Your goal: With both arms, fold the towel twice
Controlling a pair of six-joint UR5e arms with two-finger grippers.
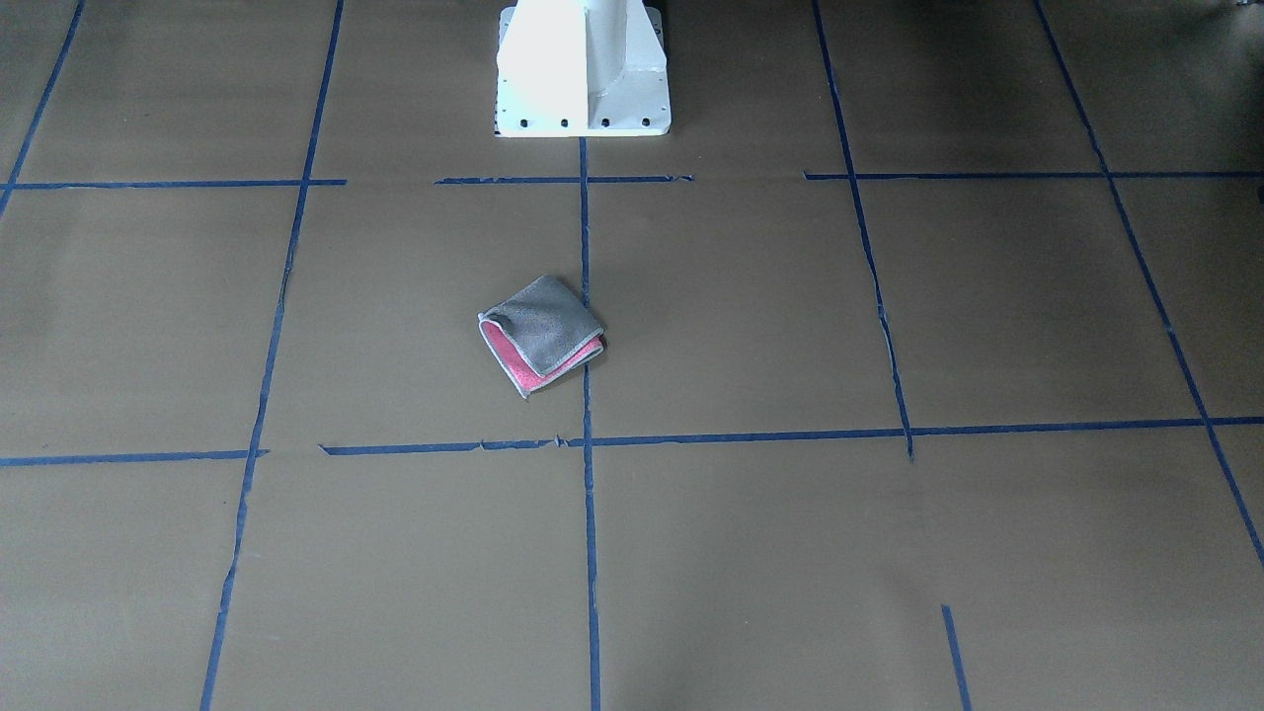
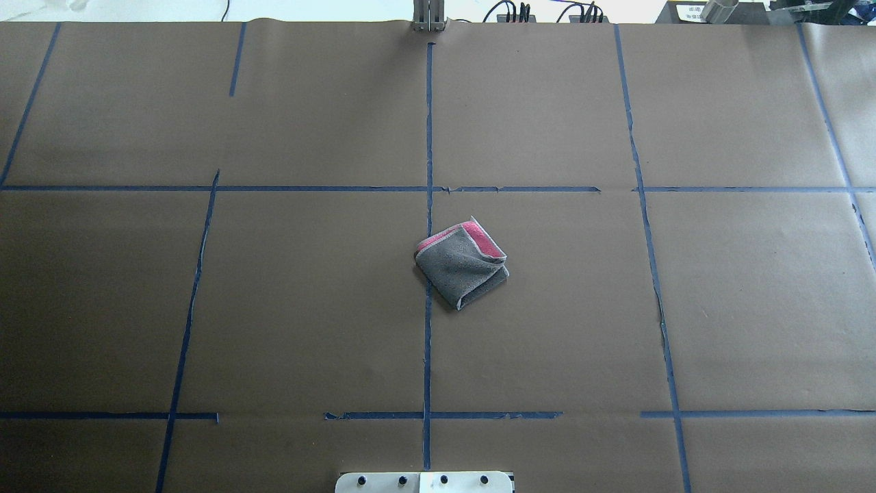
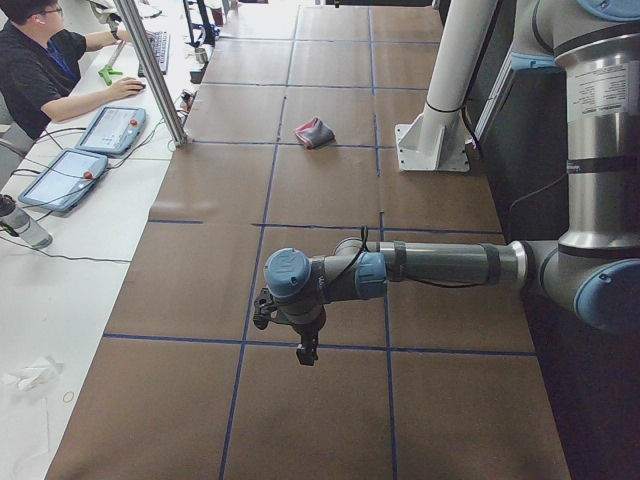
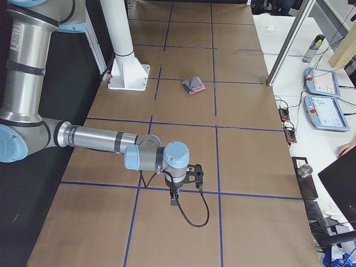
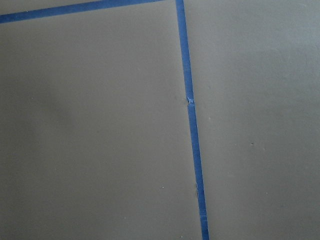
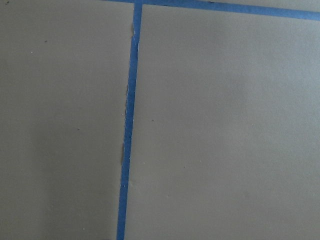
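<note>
Towel: small square pink-and-grey terry cloth towel [image 1: 541, 336] sits out in front of the white pedestal base [image 1: 583, 69], a bit apart from it. It's folded into a packet, grey side up, pink peeking out at one edge.
Left gripper: black two-finger left gripper [image 3: 307, 353] hangs well off to one side of the pedestal, over the brown paper table [image 3: 450, 420]; can't tell how wide it's set.
Right gripper: black two-finger right gripper [image 4: 174, 200], well off the pedestal's other side; can't tell either.
Risk: top flap looks puffy, so I'd guess it could spring open. A re-grab might pinch just one layer and drag the stack crooked.

Left end effector [image 3: 307, 352] too small to judge; right end effector [image 4: 174, 199] likewise; pedestal [image 1: 583, 69] cropped.
</note>
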